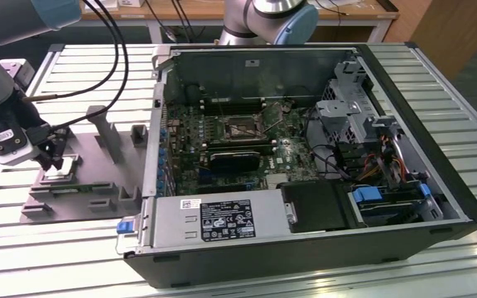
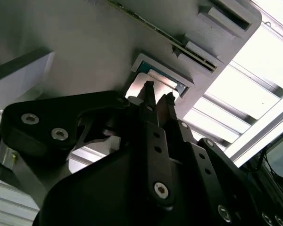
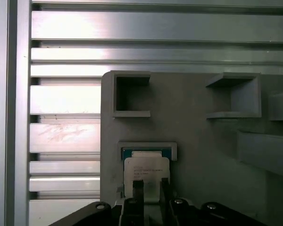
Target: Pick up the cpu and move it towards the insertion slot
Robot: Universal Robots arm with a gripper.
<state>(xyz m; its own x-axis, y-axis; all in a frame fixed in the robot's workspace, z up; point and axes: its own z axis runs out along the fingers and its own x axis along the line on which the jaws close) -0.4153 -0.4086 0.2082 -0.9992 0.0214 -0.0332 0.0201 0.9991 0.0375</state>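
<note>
The cpu (image 1: 63, 166), a small silvery square chip, lies flat in a raised pocket of the grey fixture (image 1: 97, 152) at the exterior view's left. My gripper (image 1: 52, 162) hangs right over it, fingertips close above or at the chip's top. In both wrist views the two black fingers (image 3: 137, 188) stand a narrow gap apart over the cpu (image 3: 146, 167) (image 2: 162, 80), with nothing between them at the gripper (image 2: 158, 94) (image 3: 151, 186). The insertion slot (image 1: 240, 127), a square socket with a metal frame, sits on the motherboard inside the open computer case, far from the gripper.
The grey fixture carries upright posts (image 1: 99, 127) and blocks (image 1: 139, 133) between the gripper and the case wall (image 1: 157, 124). Cables (image 1: 114, 68) hang from the arm. Square empty pockets (image 3: 131, 94) show on the fixture. A slatted aluminium table (image 1: 81, 242) lies all around.
</note>
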